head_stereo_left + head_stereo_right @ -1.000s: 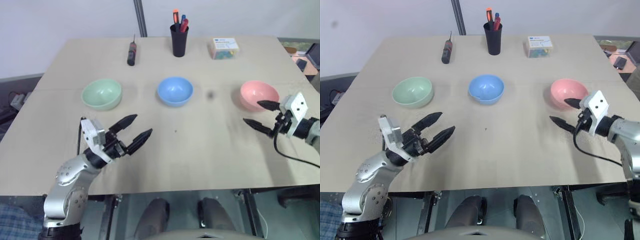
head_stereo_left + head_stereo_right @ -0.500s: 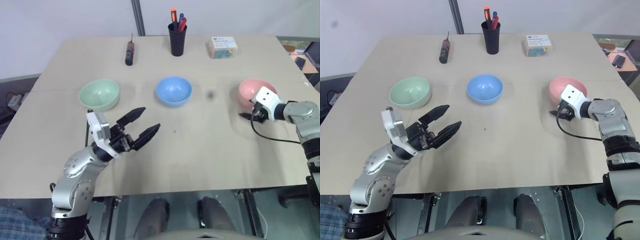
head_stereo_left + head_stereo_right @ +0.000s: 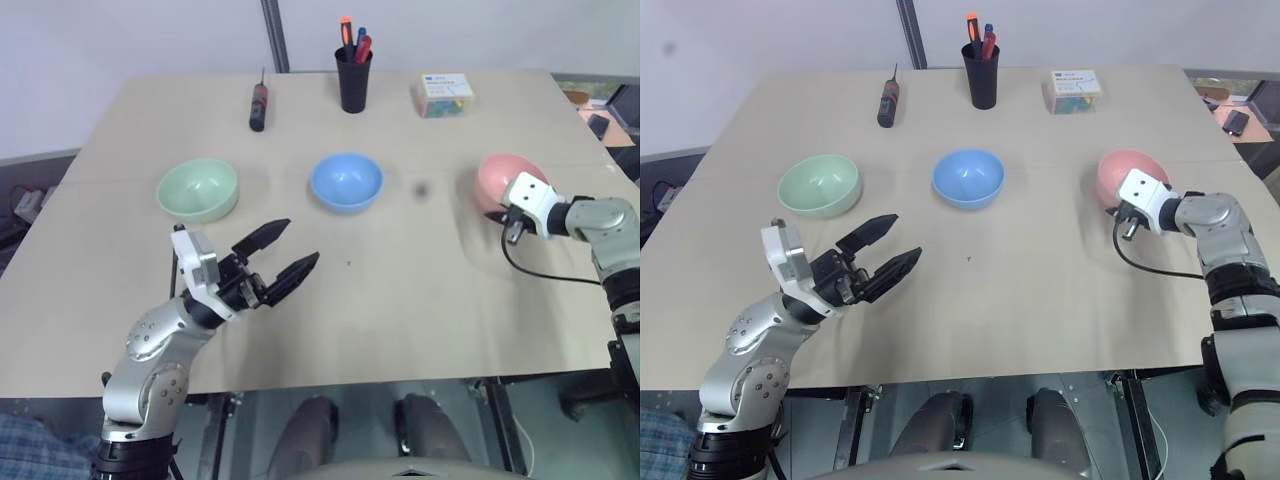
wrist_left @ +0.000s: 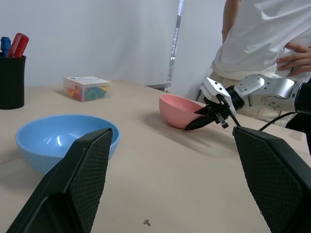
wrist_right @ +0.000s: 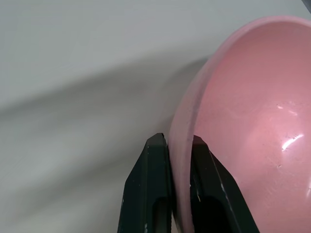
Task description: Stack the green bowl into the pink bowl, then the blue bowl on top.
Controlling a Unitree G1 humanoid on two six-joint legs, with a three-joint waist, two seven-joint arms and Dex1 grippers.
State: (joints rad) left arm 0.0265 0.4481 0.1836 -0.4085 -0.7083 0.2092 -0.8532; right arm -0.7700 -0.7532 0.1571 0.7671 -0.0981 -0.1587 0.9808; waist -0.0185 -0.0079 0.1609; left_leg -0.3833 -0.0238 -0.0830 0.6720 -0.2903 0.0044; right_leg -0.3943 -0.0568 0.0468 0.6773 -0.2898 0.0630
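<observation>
Three bowls stand in a row across the table: the green bowl (image 3: 198, 188) on the left, the blue bowl (image 3: 346, 181) in the middle, the pink bowl (image 3: 497, 178) on the right. My right gripper (image 5: 176, 145) is shut on the pink bowl's (image 5: 243, 121) near rim, one finger inside and one outside. That bowl looks tipped down on its gripped side. My left gripper (image 3: 298, 242) hovers open over the table in front of the green and blue bowls, holding nothing.
At the table's far edge are a screwdriver (image 3: 259, 105), a black pen cup (image 3: 354, 85) and a small box of coloured pieces (image 3: 445, 95). A person in a white shirt (image 4: 262, 39) stands beyond the table's right side.
My right gripper went forward to the pink bowl and closed on its rim, tipping the bowl. The left gripper stayed open and in place.
</observation>
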